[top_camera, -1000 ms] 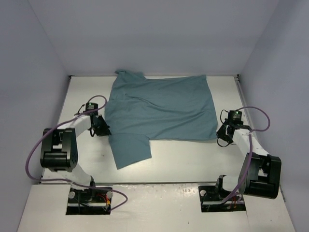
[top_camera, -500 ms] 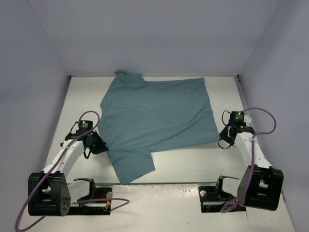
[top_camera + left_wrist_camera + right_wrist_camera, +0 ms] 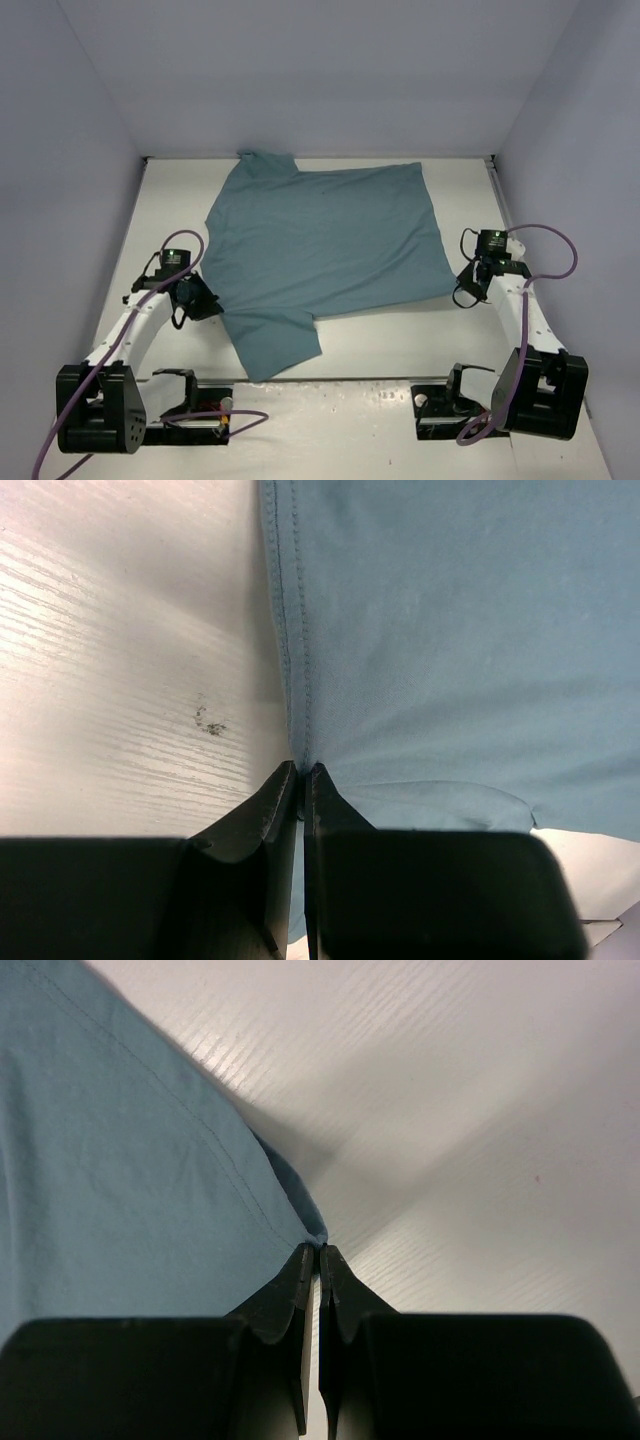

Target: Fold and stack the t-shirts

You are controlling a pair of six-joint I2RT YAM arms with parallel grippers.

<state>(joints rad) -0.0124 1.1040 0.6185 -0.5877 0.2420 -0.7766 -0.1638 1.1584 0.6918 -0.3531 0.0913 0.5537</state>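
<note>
T-shirt [image 3: 430, 630] edges hidden inside left pincer [image 3: 301, 772] and right pincer [image 3: 319, 1252]; rest cropped by wrist views.

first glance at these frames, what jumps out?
A teal t-shirt lies spread nearly flat across the middle of the white table, with one sleeve pointing toward the near edge. Both arms pinch it low at the sides. The left gripper has its fingers shut on the hemmed left edge, and the right gripper is shut on the near right corner.

Plain teal t-shirt [image 3: 325, 240] on a white table [image 3: 400, 340]
Faint grain, one dark speck [image 3: 210, 721]; purple cables [image 3: 546, 228]; lilac walls [image 3: 320, 70].
</note>
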